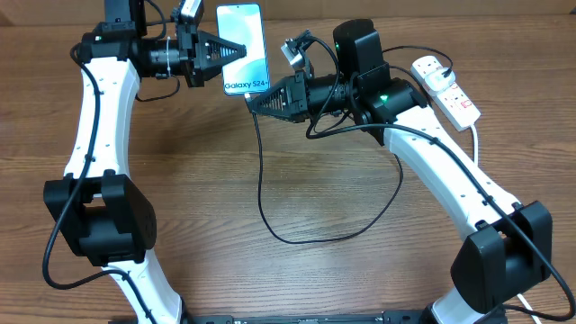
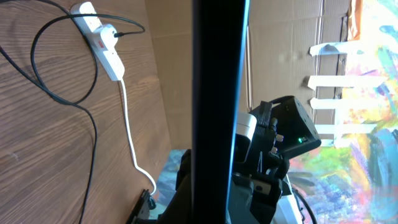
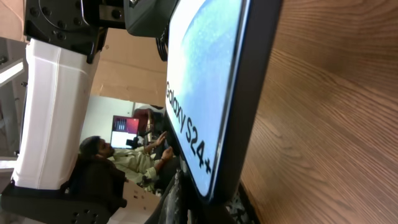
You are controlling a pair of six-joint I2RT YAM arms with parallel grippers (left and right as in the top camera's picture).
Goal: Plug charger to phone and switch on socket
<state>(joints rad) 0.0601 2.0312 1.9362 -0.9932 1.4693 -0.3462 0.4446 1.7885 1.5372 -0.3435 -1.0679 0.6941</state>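
Left gripper: pressed together on the left long edge of the phone, which is held screen-up near the far edge of the table; in the left wrist view the phone is seen edge-on as a dark vertical band filling the middle of the frame. The phone is lifted clear of the table. Right gripper: closed, set against the phone's near end just beside the "Galaxy S24+" lettering, with the charger seen leaving its tip; the connector itself is hidden. In the right wrist view the phone is shown close up, its light blue screen and lettering legible. Charger cable: thin, black, run from the right gripper toward the near side of the table, looped back under the right arm and led up to the socket. Socket: white power strip, laid at the far right of the table, well apart from the phone, with a white plug seated in it, red switches noted, and a thick white cord trailing from one end.
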